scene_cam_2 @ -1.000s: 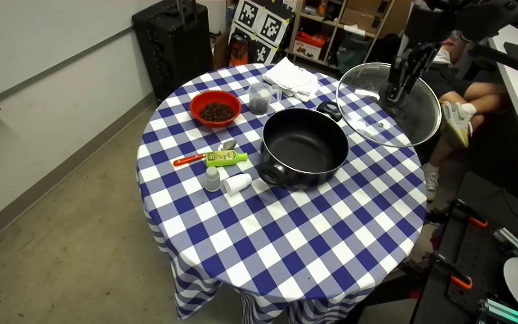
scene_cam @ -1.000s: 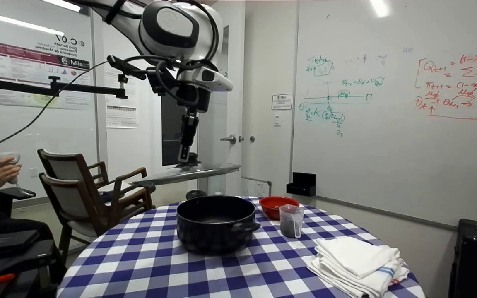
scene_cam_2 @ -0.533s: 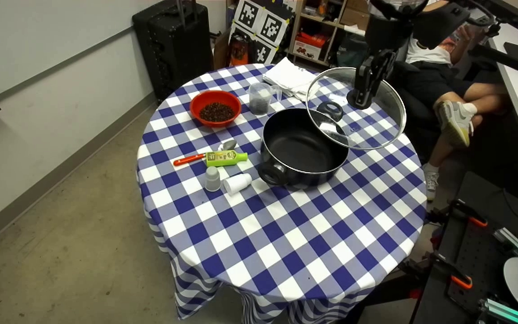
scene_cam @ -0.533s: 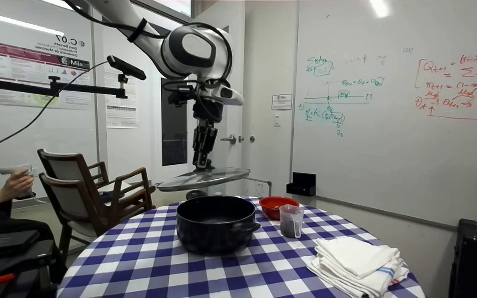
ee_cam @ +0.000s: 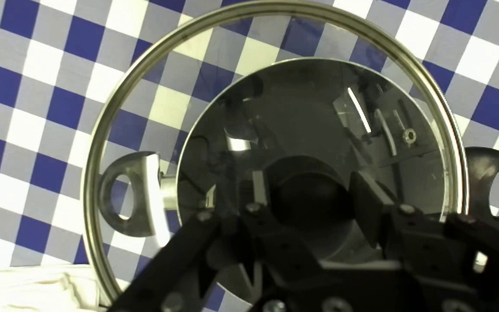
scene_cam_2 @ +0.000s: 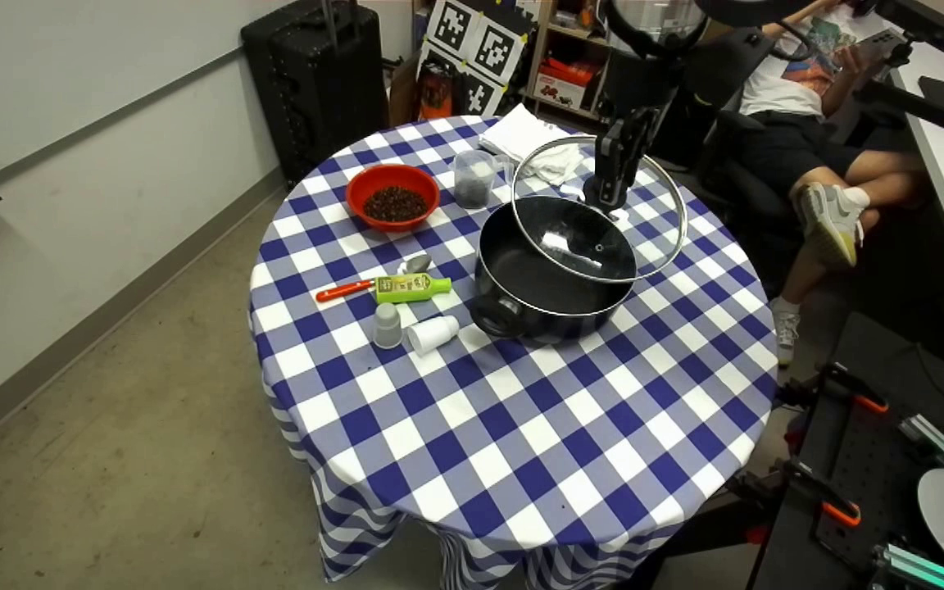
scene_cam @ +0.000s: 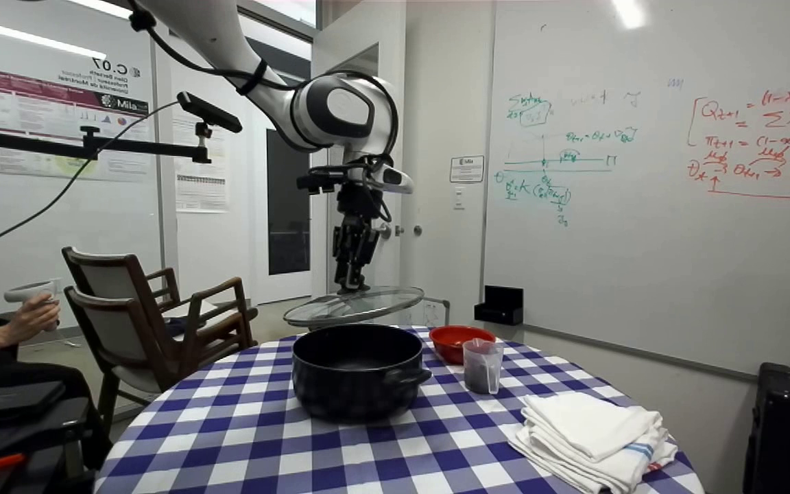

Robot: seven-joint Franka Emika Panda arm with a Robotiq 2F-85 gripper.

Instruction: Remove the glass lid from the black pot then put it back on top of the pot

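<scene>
While the jaws grip its knob (ee_cam: 311,197), the lid (scene_cam: 362,307) hangs tilted above the pot (scene_cam: 354,384)

Glass lid (scene_cam: 367,307): knob (ee_cam: 310,203) blurred, partly hidden by the gripper (ee_cam: 310,184).
Black pot (scene_cam: 354,387): one handle (ee_cam: 140,190) behind the gripper in an exterior view.
Table (scene_cam: 285,460): near edge cut off in an exterior view.
White towels (ee_cam: 41,290), by the table's edge: cut off in the wrist view.
Green bottle (scene_cam_2: 412,288): label too small to read.
</scene>
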